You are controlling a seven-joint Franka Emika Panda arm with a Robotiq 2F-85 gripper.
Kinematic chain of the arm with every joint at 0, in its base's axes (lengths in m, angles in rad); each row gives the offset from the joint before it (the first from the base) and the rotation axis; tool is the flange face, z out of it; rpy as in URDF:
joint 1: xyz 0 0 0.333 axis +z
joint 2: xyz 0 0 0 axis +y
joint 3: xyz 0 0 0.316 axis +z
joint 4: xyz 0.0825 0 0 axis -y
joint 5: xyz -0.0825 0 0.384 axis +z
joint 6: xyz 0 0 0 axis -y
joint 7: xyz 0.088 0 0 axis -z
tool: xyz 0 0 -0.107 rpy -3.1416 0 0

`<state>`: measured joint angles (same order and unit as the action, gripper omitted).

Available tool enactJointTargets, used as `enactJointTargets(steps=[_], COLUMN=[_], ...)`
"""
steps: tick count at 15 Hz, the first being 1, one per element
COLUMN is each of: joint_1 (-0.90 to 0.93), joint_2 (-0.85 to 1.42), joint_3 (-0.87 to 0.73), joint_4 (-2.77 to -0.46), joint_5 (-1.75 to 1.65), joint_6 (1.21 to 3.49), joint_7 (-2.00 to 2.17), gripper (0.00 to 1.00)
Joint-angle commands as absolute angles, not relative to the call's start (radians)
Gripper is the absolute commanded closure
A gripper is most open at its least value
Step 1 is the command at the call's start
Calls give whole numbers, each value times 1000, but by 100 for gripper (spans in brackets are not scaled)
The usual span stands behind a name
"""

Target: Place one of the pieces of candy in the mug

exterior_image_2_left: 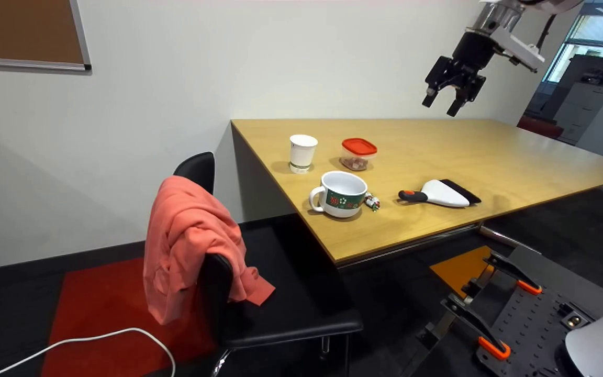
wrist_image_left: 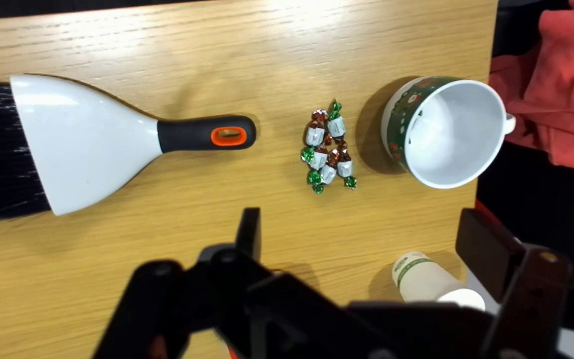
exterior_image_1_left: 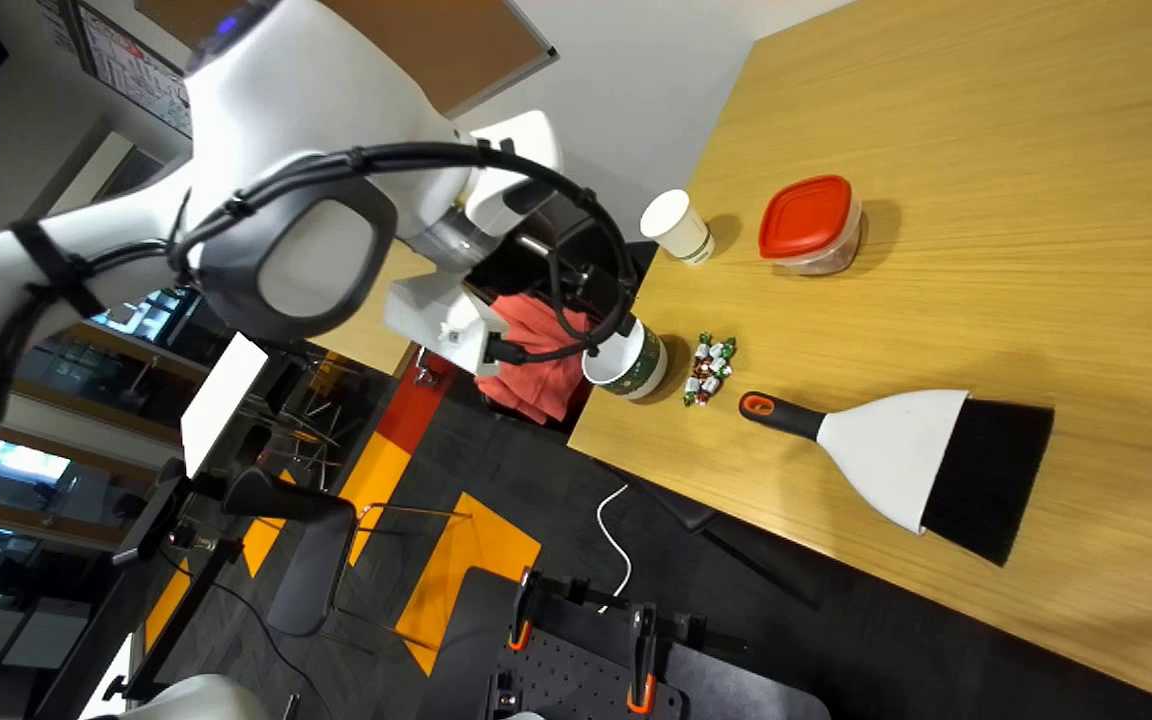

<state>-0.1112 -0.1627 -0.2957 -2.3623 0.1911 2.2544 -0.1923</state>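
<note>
Several pieces of candy in silver, brown and green wrappers lie in a small cluster on the wooden table; the candy shows in both exterior views and in the wrist view. The mug is white inside with a green patterned band and a handle; it stands upright beside the candy, near the table's end, in both exterior views and the wrist view. My gripper is open and empty, high above the table. Its spread fingers show in the wrist view, with nothing between them.
A white paper cup stands behind the mug. A clear container with a red lid stands to its right. A white brush with a black handle lies beside the candy. A chair with a coral garment stands at the table's end.
</note>
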Motion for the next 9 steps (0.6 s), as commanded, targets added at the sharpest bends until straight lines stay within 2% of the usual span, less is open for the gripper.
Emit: enactJointTargets(steps=[1, 7, 9], joint_1=[-126, -129, -143], joint_2=[-31, 192, 169], joint_3=[-257, -195, -183], joint_4=[-2373, -2354, -2375], joint_5=[223, 220, 210], joint_6=[2396, 2588, 2576], joint_7=[-164, -82, -96], gripper=[0, 0, 0])
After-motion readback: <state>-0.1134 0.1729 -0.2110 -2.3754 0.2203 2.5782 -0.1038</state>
